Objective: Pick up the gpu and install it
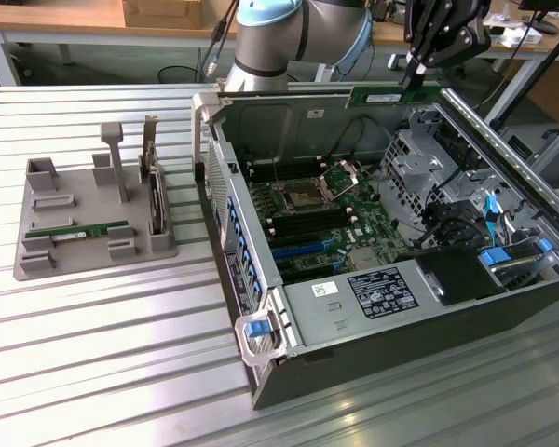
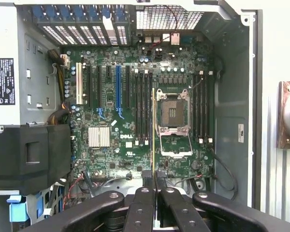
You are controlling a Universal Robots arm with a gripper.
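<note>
My gripper [image 1: 413,78] hangs above the far rim of the open computer case [image 1: 261,279], shut on a memory module [image 1: 380,95], a thin green stick held level in the air. In the wrist view the memory module [image 2: 152,140] appears edge-on as a thin line running out from between my closed fingers [image 2: 144,193], over the motherboard [image 2: 111,164]. It lines up beside the black slots [image 2: 144,106] next to the processor socket [image 2: 173,116]. A second green stick [image 1: 82,229] lies flat in the grey holder [image 1: 37,265] at the exterior view's left.
The case lies on its side on a ribbed metal table [image 1: 102,354]. It holds a black shroud [image 2: 29,154], blue drive latches [image 1: 498,256] and loose cables. An upright card [image 1: 155,200] stands in the grey holder. My arm's base [image 1: 270,42] rises behind the case.
</note>
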